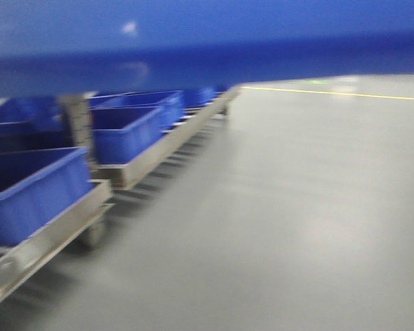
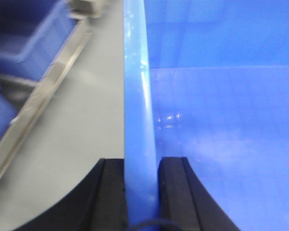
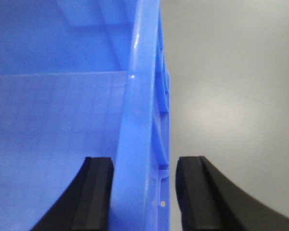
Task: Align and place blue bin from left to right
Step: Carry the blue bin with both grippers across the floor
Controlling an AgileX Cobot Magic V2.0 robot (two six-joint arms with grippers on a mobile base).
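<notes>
Two tools straddle opposite rims of the blue bin point(image 1: 193, 41), which hangs high and close before the front camera, a blurred band across the whole top of that view, above the grey floor point(image 1: 297, 227); the left tool point(image 2: 141, 192) is clenched on the rim, both black fingers point(image 2: 111, 192) pressed against the upright wall; the right tool point(image 3: 144, 192) has its inner finger point(image 3: 98, 192) touching the rim while its outer finger point(image 3: 192, 192) stands just beside the ribbed outer wall, so I cannot tell if it truly pinches. Inside, the wrist views show only bare blue walls and bottom; to the left, darker bins point(image 1: 124, 134) sit in a row on a metal trolley point(image 1: 145, 162), their contents too blurred to tell.
</notes>
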